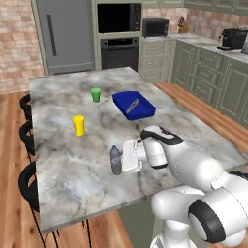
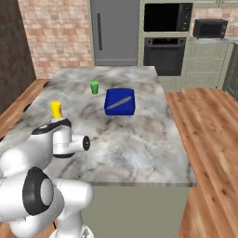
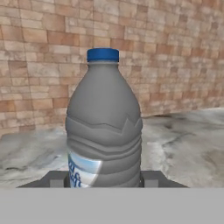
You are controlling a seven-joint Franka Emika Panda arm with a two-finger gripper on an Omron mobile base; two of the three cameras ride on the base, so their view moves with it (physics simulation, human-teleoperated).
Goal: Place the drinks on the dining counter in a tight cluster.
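The water bottle (image 3: 104, 124) is right up against the camera in the hand view: greyish see-through plastic with ribbed sides, a blue cap and a blue-white label low down; it stands upright on the counter (image 1: 72, 164) near the front edge, and the claw (image 1: 119, 160) is clamped on it from the side, a dark fingertip showing at each flank of the bottle's base; a bit further back sits the yellow cup (image 1: 79, 125), upright and on its own, well apart from the bottle; past that there's a blue tray (image 1: 134, 105) with a single grey utensil (image 1: 132, 105) lying slantwise in it, can't tell what kind; the green cup (image 1: 96, 95) stands just left of the tray; black stools (image 1: 26, 130) line the counter's left side.
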